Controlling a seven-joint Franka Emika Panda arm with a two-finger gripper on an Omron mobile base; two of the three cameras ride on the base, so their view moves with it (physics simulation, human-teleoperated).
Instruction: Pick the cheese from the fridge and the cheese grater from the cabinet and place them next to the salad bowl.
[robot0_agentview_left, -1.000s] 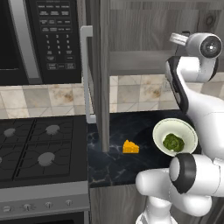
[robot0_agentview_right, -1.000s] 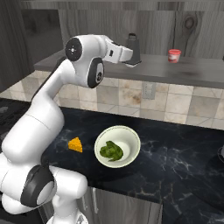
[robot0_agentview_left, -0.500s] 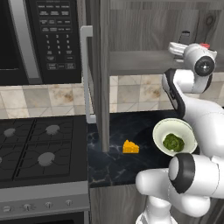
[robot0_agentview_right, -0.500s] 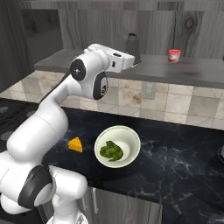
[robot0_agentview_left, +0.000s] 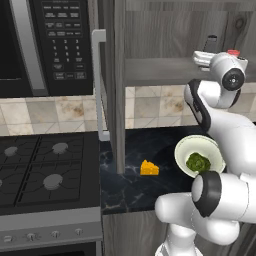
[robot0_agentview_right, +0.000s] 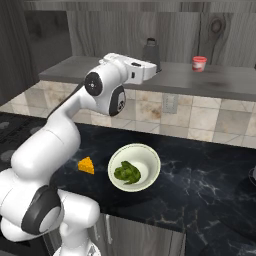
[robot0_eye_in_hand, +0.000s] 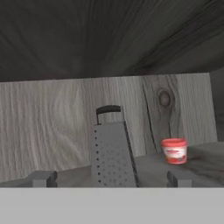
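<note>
The dark-grey cheese grater stands upright on the cabinet shelf, straight ahead of my gripper. The gripper is open, with one fingertip on each side of the grater and nothing held. From the right base view the gripper is at the shelf's front edge, just short of the grater. The grater also shows above my hand in the left base view. The cheese lies on the black counter, left of the salad bowl, which holds greens.
A small red-and-white cup stands on the shelf right of the grater. The open cabinet door with its silver handle hangs left of the arm. A black microwave and stove are further left.
The arm has sunk a little, bringing the hand down to shelf level in front of the grater. Cheese, bowl and cup have not moved.
</note>
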